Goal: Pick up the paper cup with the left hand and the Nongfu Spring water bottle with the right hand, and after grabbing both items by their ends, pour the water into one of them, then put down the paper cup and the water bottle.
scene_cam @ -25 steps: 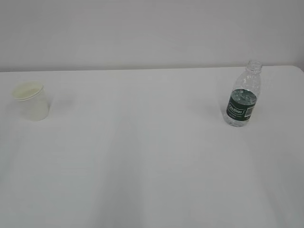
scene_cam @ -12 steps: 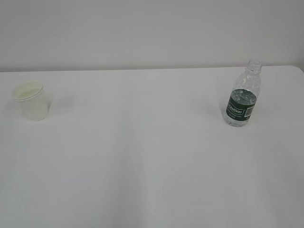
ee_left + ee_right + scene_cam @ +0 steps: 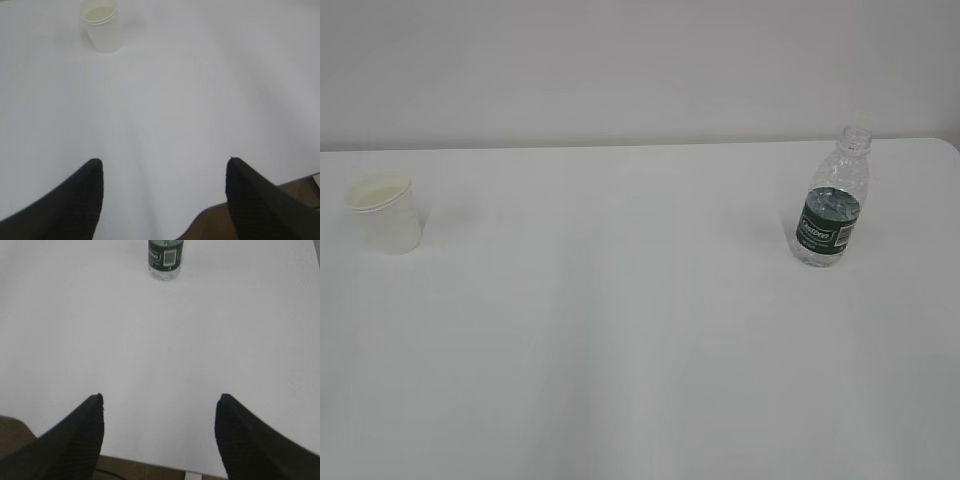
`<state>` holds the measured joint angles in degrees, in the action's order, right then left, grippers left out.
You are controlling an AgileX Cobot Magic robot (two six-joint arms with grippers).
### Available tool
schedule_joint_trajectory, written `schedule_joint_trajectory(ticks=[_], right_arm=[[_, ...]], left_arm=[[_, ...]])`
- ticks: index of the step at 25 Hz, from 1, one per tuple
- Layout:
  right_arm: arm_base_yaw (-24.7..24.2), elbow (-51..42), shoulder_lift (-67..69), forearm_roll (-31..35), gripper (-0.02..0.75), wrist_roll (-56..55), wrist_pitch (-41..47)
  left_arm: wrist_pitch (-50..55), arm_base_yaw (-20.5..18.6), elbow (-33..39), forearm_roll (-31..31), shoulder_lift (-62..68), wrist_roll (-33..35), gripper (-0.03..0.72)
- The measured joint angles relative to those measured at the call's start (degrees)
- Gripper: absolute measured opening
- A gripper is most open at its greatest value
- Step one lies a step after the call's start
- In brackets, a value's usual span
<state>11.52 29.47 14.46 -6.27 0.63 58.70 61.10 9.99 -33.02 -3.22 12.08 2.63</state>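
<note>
My water bottle (image 3: 165, 258) top cut off by frame, paper cup (image 3: 100, 24) far ahead, my left hand (image 3: 162, 180) and right hand (image 3: 159, 415) spread wide, empty, high over table (image 3: 620, 320) edge

paper cup (image 3: 386, 212) tilt barely shifted, nothing else changed

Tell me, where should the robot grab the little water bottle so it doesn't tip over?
Probably around the lower body, at the dark green label band. The Nongfu Spring water bottle stands upright and capless on the table, apart from the paper cup. The right hand, open and well short of the bottle, could come in level from the near side, one finger passing each side of the round body.
</note>
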Motion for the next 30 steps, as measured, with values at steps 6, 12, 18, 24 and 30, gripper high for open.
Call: schedule_joint_trajectory(ticks=[6,12,18,24,30], right_arm=[[0.00,-0.14,-0.29,0.12,0.519,0.00,4.39],[0.00,-0.89,-4.99,2.39,0.519,0.35,5.64],[0.00,-1.12,-12.25,2.84,0.519,0.35,6.11],[0.00,-1.12,-14.46,3.08,0.519,0.35,6.31],[0.00,-1.12,-15.40,3.16,0.519,0.35,6.39]], left_arm=[[-0.38,0.00,1.28,0.00,0.00,-0.23,0.545],[1.24,0.00,2.68,-0.25,0.00,-0.35,0.524],[1.24,0.00,2.68,-0.48,-1.98,-0.37,0.494],[1.34,0.00,2.68,-0.84,-9.23,-0.47,0.484],[1.66,0.00,2.68,-1.02,-11.92,-0.58,0.484]])
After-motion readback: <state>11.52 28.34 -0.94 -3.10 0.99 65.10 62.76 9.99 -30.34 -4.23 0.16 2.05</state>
